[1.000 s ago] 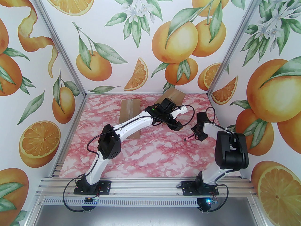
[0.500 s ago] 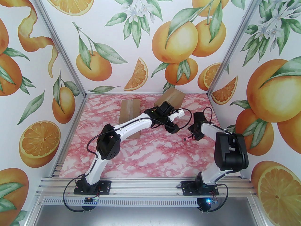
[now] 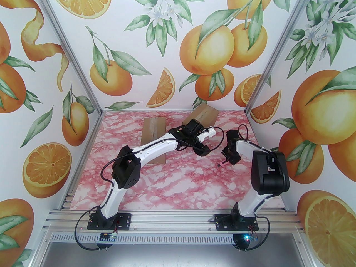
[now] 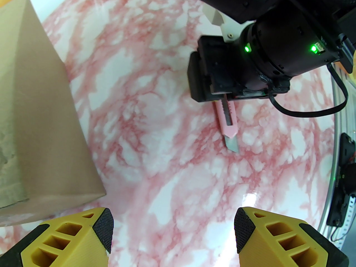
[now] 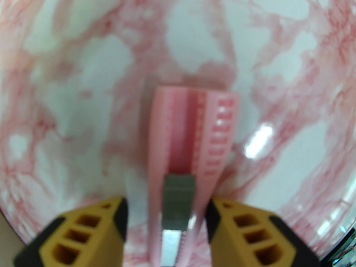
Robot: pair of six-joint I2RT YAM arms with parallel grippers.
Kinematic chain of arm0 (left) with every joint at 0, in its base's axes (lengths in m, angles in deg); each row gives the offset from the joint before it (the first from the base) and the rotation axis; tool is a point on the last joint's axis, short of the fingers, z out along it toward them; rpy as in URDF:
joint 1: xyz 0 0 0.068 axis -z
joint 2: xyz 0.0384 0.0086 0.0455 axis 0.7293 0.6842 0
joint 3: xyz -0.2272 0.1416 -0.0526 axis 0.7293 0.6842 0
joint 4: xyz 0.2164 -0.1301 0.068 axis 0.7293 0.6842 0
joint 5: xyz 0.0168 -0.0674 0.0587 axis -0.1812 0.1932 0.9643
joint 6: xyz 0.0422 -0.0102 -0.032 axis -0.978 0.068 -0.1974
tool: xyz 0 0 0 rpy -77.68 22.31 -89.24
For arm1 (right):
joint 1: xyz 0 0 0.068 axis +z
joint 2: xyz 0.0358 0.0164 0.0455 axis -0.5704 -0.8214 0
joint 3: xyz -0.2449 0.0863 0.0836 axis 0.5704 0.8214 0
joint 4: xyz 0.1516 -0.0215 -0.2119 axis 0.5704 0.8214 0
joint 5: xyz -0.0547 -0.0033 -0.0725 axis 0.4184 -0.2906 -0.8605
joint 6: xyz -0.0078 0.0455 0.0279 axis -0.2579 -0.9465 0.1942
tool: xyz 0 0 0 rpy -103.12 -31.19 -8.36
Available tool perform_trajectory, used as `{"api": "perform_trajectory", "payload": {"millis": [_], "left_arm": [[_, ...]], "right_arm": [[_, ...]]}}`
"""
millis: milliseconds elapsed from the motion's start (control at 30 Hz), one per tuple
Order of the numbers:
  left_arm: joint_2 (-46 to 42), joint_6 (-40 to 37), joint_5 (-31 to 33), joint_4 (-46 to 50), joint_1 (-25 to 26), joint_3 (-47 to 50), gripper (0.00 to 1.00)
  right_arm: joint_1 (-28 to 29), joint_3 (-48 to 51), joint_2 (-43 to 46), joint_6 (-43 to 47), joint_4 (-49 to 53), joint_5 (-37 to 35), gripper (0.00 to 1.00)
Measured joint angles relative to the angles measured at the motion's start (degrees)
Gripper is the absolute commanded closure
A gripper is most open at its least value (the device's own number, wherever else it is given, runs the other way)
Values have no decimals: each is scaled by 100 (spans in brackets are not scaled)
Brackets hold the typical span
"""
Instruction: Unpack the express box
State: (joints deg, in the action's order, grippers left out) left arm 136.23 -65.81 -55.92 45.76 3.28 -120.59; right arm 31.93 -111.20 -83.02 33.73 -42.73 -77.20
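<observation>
A flat brown express box (image 3: 153, 131) with a tape strip down its top lies at the back left of the pink marble table; my left arm crosses its near end. My left gripper (image 3: 207, 141) hovers right of it, open and empty (image 4: 173, 224). A second brown box (image 3: 205, 113) stands tilted by the back wall, and its side (image 4: 41, 115) shows close on the left in the left wrist view. My right gripper (image 3: 226, 160) is open around a pink utility knife (image 3: 222, 164) lying on the table (image 4: 229, 122). In the right wrist view the knife (image 5: 192, 126) sits between the yellow fingers (image 5: 167, 204).
The pink marble tabletop (image 3: 172, 185) spreads in front of both grippers. Printed orange walls and aluminium posts (image 3: 93, 101) close in the left, back and right sides. The two grippers hang about a hand's width apart.
Both grippers have drifted a little left. The right gripper's fingers have narrowed around the knife. The left gripper stays open.
</observation>
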Motion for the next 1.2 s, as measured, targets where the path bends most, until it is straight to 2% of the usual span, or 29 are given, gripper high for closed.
{"api": "perform_trajectory", "payload": {"millis": [433,867,1000,1200], "left_arm": [[-107,17,-203,-13,-98,2,25],[-122,435,-813,-129,-284,13,26],[-125,553,-968,-210,-319,70,30],[-142,1172,-1910,-774,-481,498,32]], "right_arm": [[63,109,122,212,-37,-37,63],[695,516,1252,367,-195,61,63],[741,632,1456,369,-323,61,63],[1104,1110,2986,481,-857,28,64]]}}
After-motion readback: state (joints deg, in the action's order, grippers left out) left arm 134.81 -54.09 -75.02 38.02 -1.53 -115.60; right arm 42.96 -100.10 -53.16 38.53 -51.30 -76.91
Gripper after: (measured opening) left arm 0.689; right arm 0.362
